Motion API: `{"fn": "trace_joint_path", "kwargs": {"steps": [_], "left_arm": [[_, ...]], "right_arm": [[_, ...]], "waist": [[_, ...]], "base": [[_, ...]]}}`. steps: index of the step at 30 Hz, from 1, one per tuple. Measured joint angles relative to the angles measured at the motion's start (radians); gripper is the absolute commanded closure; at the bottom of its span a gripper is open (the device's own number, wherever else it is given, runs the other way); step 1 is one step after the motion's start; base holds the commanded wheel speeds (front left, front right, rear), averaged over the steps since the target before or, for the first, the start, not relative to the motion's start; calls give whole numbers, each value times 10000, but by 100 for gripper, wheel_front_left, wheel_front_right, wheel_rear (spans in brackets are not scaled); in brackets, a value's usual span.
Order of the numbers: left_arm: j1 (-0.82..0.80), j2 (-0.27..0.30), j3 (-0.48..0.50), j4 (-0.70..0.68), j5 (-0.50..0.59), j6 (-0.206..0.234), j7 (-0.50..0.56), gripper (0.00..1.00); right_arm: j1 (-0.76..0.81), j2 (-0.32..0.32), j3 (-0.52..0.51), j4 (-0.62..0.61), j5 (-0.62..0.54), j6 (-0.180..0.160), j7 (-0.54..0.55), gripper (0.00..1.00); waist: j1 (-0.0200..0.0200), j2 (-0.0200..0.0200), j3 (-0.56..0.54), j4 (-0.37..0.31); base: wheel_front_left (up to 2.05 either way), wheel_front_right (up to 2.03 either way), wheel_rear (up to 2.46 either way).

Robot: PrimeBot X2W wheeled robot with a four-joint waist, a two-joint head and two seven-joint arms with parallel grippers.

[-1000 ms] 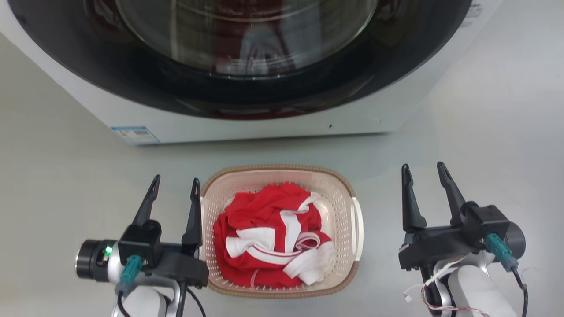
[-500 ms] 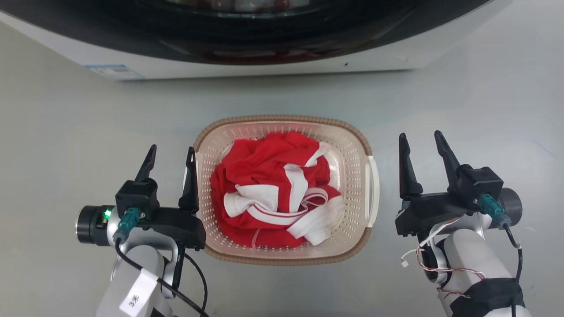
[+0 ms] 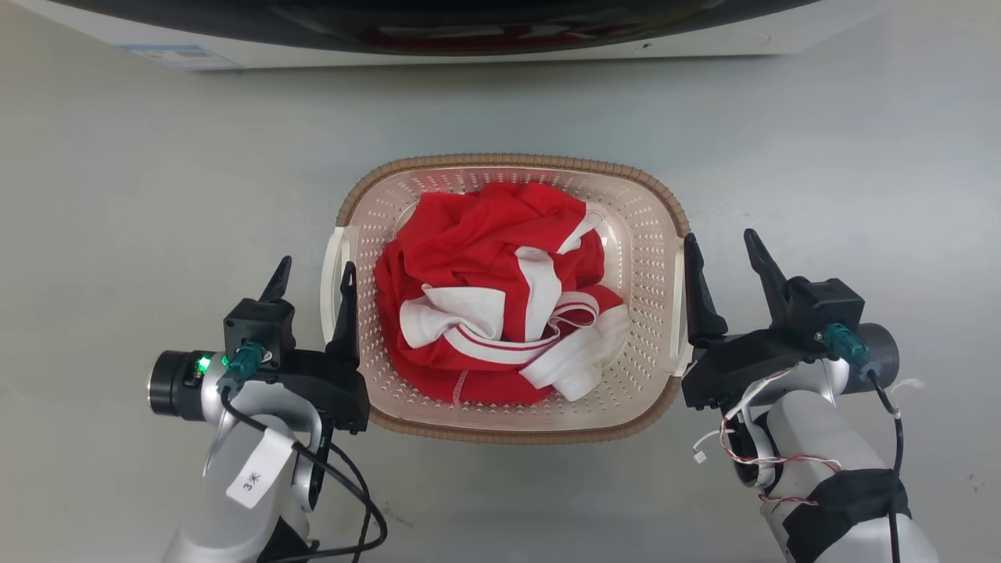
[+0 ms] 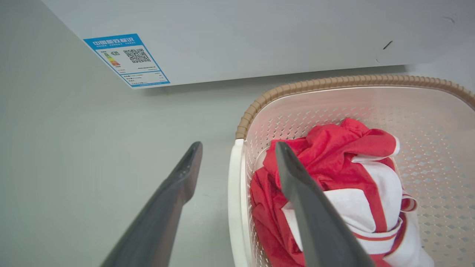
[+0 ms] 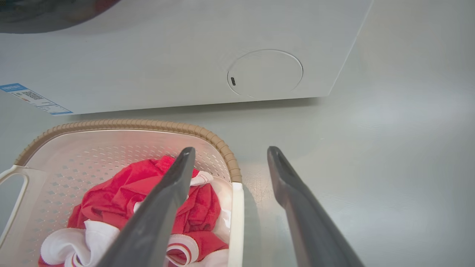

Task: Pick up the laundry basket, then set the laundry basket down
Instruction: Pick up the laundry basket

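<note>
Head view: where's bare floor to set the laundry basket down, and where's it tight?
Bare floor lies wide left of the left gripper, wide right of the right gripper, and in a strip between the laundry basket and the washing machine. Tight: both grippers straddle the basket's side handles.

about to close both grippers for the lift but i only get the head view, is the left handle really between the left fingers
observer: yes, in the left wrist view the white left handle of the laundry basket runs up between the fingers of the open left gripper, one outside over the floor, one inside above the red and white clothes
operator: and the right side
observer: same in the right wrist view: the right handle lies between the fingers of the open right gripper, not yet clamped
operator: what's on the washer front, my view cuts it off
observer: a round cover low on the washing machine, with floor between it and the basket rim
</note>
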Motion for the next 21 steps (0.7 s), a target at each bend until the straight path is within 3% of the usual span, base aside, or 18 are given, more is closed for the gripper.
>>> {"fn": "trace_joint_path", "kwargs": {"steps": [21], "left_arm": [[-1382, -109, -58, 1985, -353, -176, 0, 0]], "right_arm": [[-1044, -50, 491, 1129, 579, -173, 0, 0]], "waist": [[0, 0, 1346, 168]], "base": [[0, 0, 0]]}}
